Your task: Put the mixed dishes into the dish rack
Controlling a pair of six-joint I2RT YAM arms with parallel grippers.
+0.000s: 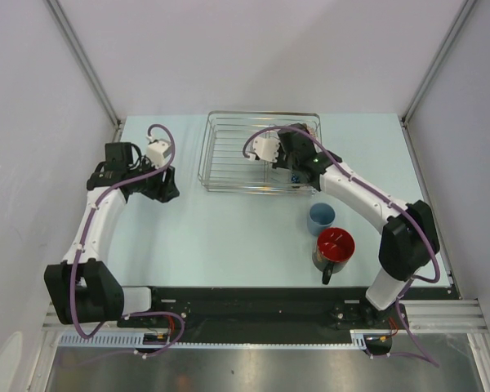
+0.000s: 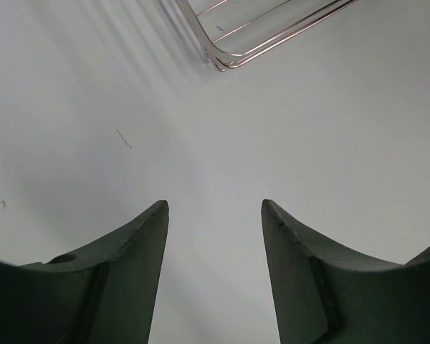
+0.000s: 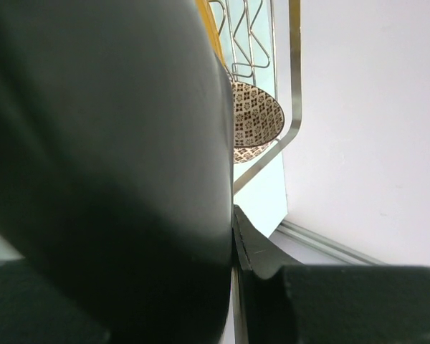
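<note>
The silver wire dish rack (image 1: 233,155) stands at the table's back middle; one corner shows in the left wrist view (image 2: 229,59). My right gripper (image 1: 292,159) is inside the rack, shut on the dark square plate (image 3: 115,165), which stands on edge with a yellow strip showing. The pinkish-beige patterned bowl (image 3: 256,118) sits in the rack's far right corner (image 1: 310,129). A bit of the blue patterned bowl (image 1: 296,176) shows under my right arm. The light-blue cup (image 1: 321,218) and the dark mug with red inside (image 1: 335,247) stand on the table. My left gripper (image 1: 165,188) is open and empty (image 2: 215,208).
Grey walls close in the table on the left, back and right. A black rail with the arm bases runs along the near edge (image 1: 253,302). The cup and mug stand close to my right arm's forearm.
</note>
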